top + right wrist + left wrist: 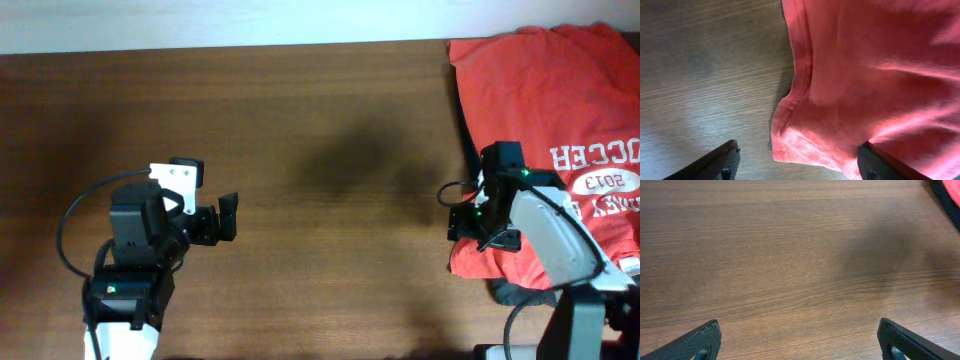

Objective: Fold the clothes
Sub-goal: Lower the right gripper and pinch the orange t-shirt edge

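Observation:
An orange-red T-shirt point(560, 110) with white block lettering and a "2013" oval lies crumpled at the table's right side. My right gripper point(462, 222) is open at the shirt's left hem. In the right wrist view the hem corner point(795, 145) lies between the spread fingers point(797, 162), one finger over bare wood and the other on the cloth. My left gripper point(228, 215) is open and empty over bare wood at the left; its fingertips point(799, 340) show wide apart in the left wrist view. A sliver of the shirt point(951, 202) shows at that view's top right. No white tee is in view.
The brown wooden table point(320, 130) runs under both arms. A pale wall strip point(220, 22) borders the far edge. A dark cloth edge point(515, 293) shows under the shirt's near side by the right arm's base.

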{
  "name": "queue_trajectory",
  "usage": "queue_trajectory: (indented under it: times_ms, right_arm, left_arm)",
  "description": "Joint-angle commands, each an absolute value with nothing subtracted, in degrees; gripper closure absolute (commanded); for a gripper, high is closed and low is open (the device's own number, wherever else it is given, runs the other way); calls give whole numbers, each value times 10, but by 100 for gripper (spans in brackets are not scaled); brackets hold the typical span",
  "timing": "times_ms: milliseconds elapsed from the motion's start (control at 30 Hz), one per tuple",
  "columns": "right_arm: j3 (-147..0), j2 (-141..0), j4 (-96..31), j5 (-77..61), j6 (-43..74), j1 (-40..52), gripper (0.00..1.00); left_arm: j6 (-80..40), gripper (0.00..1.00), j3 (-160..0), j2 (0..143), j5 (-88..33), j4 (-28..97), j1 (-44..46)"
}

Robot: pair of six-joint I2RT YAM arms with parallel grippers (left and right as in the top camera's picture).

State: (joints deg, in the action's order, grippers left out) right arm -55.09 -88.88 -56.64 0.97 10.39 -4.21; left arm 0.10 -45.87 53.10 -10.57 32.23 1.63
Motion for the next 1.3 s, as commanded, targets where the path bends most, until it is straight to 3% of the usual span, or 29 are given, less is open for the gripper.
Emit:
queue_trajectory:
  times_ms: [0,233,333,433,467,667,700,733,767,800,833,1033,1167,1267]
  right_arm:
    - [-552,-915,-568,4,111,-45,29]
    - [-547,-934,-550,-10,155,-45,44]
    - [-547,-934,-547,-9,156,-45,63]
    - [-547,-934,-547,-7,168,-46,92]
    - [-547,-934,-547,-6,171,-46,96]
    - [-572,-919,-609,38,196,-46,95]
    - [-588,-908,-625,55,196,-46,91]
    - [-599,-901,-633,64,196,-46,83]
    - [-606,-896,-637,69,196,-46,68]
    - [-616,-887,-639,71,190,-46,46]
    - [-620,-882,-635,72,189,-46,39]
    - [-600,-899,-598,107,189,-46,49]
    - [-571,-924,-560,112,190,-46,72]
    - [-570,-927,-550,115,189,-46,72]
  left_arm:
    - [-4,1,-471,531,-116,322,14]
    - [-5,1,-471,531,-116,322,14]
    - [-4,1,-471,531,-116,322,14]
    - [-5,1,-471,531,-116,322,14]
    - [-4,1,-471,531,-116,322,14]
    - [-5,1,-471,531,-116,322,14]
    - [-4,1,-471,531,-116,322,14]
    - [-5,1,-471,531,-116,322,14]
    - [-4,1,-471,531,-116,322,14]
    - [-4,1,-471,531,-116,322,14]
    - [-4,1,-471,531,-116,322,14]
    - [-5,1,-471,531,-116,322,14]
    - [-4,1,-471,531,-117,322,14]
    - [-5,1,-471,531,-116,322,14]
